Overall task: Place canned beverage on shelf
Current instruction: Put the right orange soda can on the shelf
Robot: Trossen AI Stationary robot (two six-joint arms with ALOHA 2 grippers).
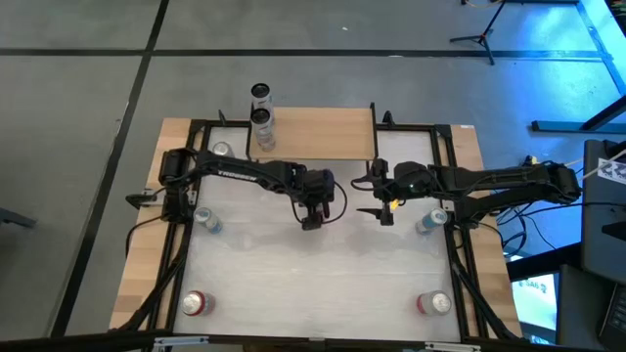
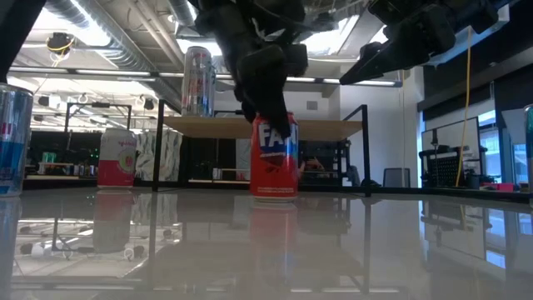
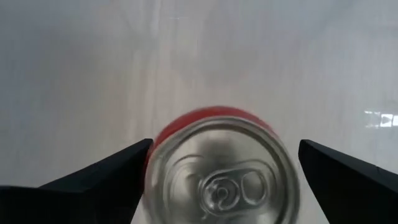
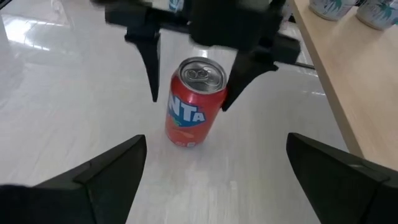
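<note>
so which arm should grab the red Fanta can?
Left. Its end effector is open, fingers straddling the upright red can. The right end effector is open, off to the side.

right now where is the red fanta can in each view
High: mid-table under the left claw, can hidden.
Low: red Fanta can centre, standing before the shelf.
Left wrist: can top at lower centre.
Right wrist: upper centre, upright.
Shared landmark: left claw, open, straddling it.
</note>
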